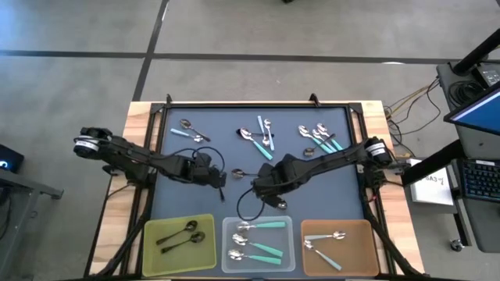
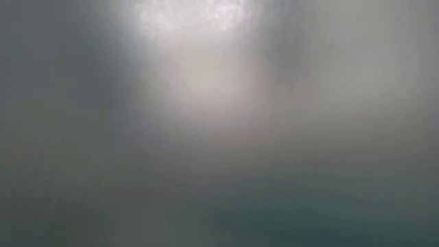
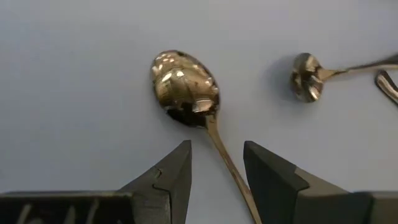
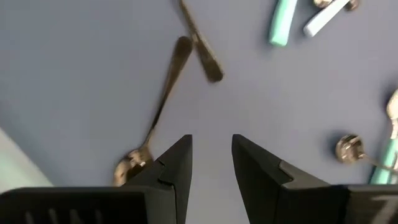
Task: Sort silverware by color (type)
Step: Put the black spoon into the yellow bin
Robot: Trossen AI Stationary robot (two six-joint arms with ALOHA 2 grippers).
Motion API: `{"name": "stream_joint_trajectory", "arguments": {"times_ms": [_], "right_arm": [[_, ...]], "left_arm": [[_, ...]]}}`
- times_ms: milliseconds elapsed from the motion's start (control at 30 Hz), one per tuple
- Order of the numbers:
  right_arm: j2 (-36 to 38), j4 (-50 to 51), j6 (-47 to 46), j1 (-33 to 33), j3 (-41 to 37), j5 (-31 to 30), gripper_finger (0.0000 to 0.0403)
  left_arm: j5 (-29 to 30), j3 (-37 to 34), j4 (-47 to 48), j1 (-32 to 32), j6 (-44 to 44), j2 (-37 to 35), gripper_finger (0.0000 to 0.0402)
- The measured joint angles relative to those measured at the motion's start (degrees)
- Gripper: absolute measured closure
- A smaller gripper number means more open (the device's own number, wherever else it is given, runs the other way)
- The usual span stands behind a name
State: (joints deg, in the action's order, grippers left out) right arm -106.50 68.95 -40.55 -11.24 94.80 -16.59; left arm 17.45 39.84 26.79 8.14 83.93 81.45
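Beside the straddled all-metal spoon (image 3: 186, 93), another spoon (image 3: 309, 76) lies apart

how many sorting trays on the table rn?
3, in a row along the table edge at the bottom of the high view: yellow-green tray on the left, clear tray in the middle, brown tray on the right. None looks hidden.

The low view is blurred throughout into grey haze; nothing can be made out. In the left wrist view, a metal spoon (image 3: 186, 89) has its handle cut off at the picture's edge between the fingers (image 3: 174, 177).
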Motion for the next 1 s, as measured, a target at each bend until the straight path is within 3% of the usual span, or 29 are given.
{"name": "stream_joint_trajectory", "arguments": {"times_ms": [233, 600, 700, 867, 1000], "right_arm": [[0.0, -0.3, 4.4, 1.9, 0.0, -0.4, 0.0298], [0.0, -0.2, 7.4, 3.1, 0.0, -1.6, 0.0298], [0.0, -0.3, 7.6, 3.3, 0.0, -1.6, 0.0298], [0.0, -0.6, 7.6, 3.4, 0.0, -2.9, 0.0298], [0.0, -0.8, 7.6, 3.8, 0.0, -4.5, 0.0298]], "left_arm": [[0.6, -1.4, -5.7, -0.1, 3.6, 1.4, 0.0274], [2.7, 4.7, -2.8, -0.4, 5.1, 14.4, 0.0278], [3.2, 7.9, 2.0, -0.4, 2.4, 16.7, 0.0301], [9.2, 10.9, 3.9, -0.4, -6.7, 18.0, 0.0385], [9.1, 10.9, 4.7, -0.6, -9.6, 17.9, 0.0394]]}}
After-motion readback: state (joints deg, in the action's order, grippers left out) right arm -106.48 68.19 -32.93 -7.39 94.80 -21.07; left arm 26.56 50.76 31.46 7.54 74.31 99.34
